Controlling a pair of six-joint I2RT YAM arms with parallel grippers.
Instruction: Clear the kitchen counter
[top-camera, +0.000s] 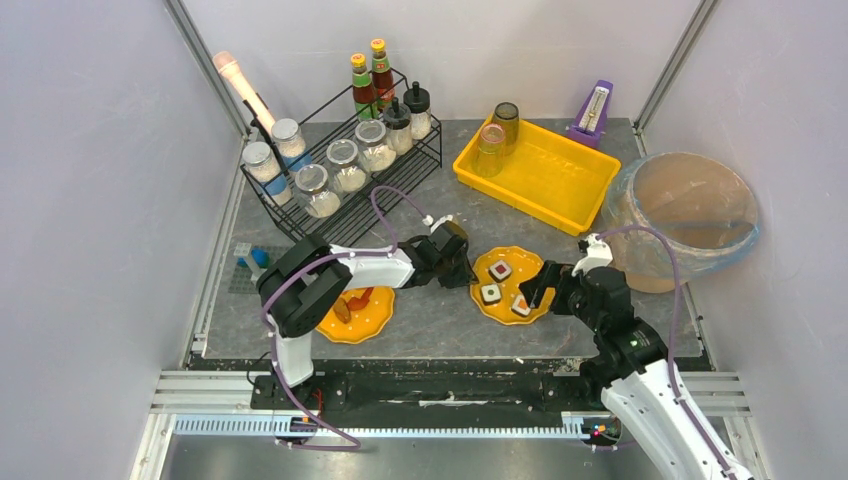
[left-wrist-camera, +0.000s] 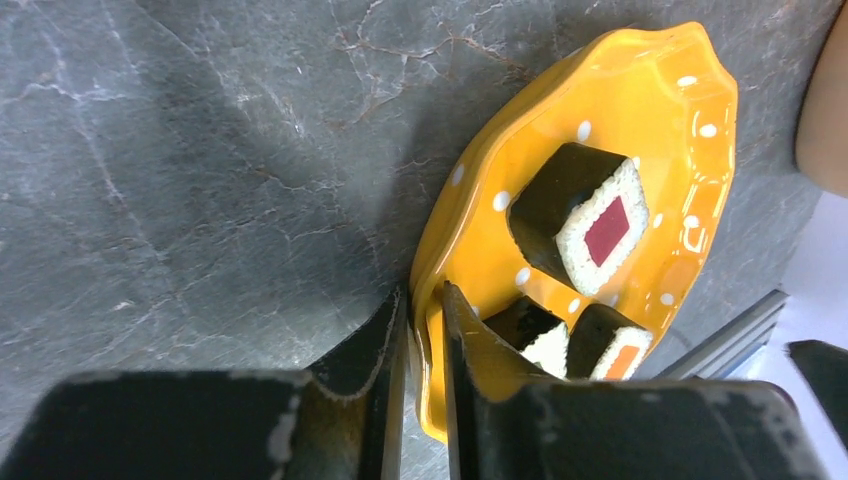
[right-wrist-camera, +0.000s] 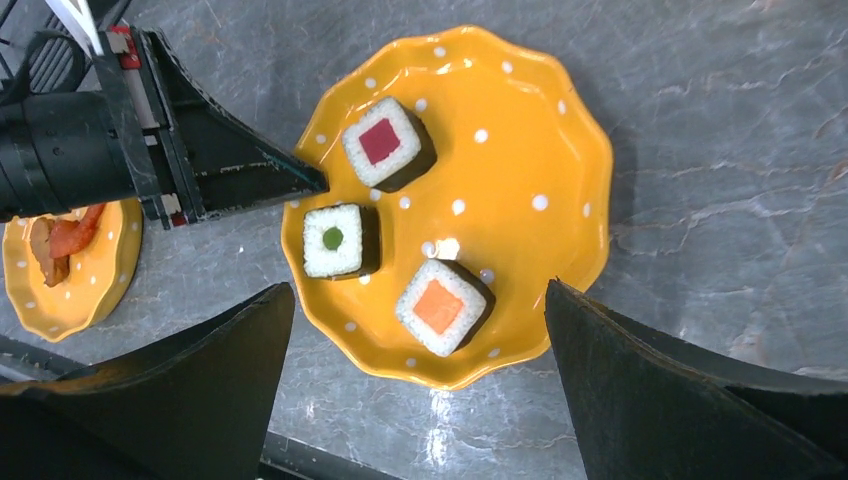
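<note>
Left claw (left-wrist-camera: 425, 300) nearly closed, pinching the sushi plate (right-wrist-camera: 545, 140) rim at 9 o'clock; right claw (right-wrist-camera: 418, 288) wide open, empty, over three sushi rolls (right-wrist-camera: 380, 142).

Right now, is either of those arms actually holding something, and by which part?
The left gripper pinches the sushi plate by its rim, one finger on each side. The right gripper hangs open above it, holding nothing.

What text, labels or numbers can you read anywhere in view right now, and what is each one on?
No text can be read in any view.
Two sauce bottles in the wire rack: coloured labels, too small to read.
Jars with blue bands: no lettering legible.
Purple box: blurred, nothing legible.
Sushi plate: white dots only, no writing.
</note>
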